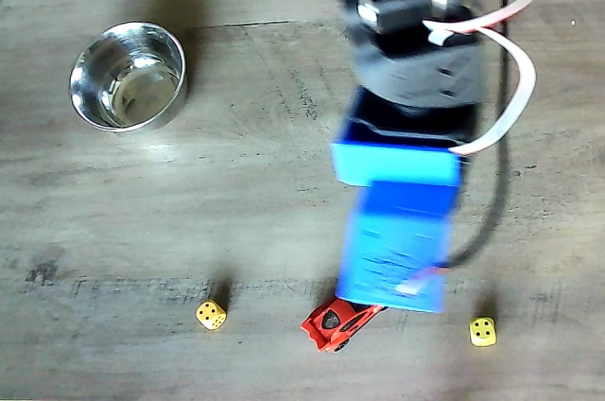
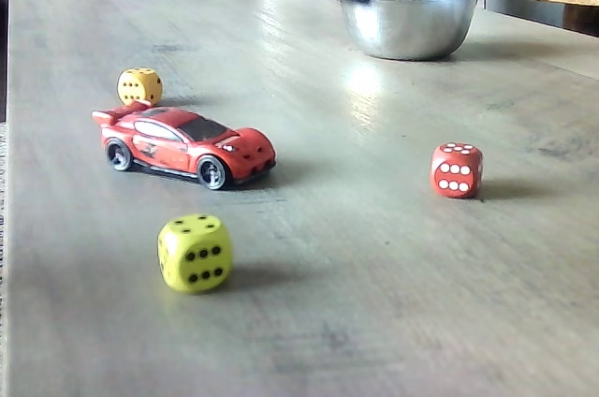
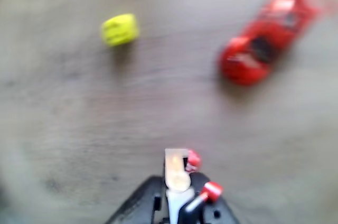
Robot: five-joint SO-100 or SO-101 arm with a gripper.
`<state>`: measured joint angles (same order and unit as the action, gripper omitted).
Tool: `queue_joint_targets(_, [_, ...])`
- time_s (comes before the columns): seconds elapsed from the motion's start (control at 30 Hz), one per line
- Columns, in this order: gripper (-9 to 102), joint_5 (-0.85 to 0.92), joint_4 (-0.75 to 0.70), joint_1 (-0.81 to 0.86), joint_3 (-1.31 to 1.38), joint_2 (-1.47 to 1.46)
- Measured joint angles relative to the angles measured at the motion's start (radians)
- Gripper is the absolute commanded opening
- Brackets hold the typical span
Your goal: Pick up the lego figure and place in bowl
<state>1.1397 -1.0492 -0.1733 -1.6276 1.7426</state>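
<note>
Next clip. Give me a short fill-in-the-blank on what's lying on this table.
1. The toy car is ___ in colour.
2. Counting the red die, the fixed view from low down shows ___ dice on the table.
3. In the fixed view from above, the bowl sits to the ___ of the blue arm.

Missing words: red; three; left.
</note>
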Motion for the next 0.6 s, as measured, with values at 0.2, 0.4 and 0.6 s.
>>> queue_joint_targets(0.2, [-1, 0.000, -0.120, 0.176, 0.000, 0.121])
queue_joint_targets(0.4, [-1, 0.000, -0.163, 0.360, 0.000, 0.233])
queue_joint_targets(0.6, [-1, 0.000, -0.163, 0.569, 0.000, 0.298])
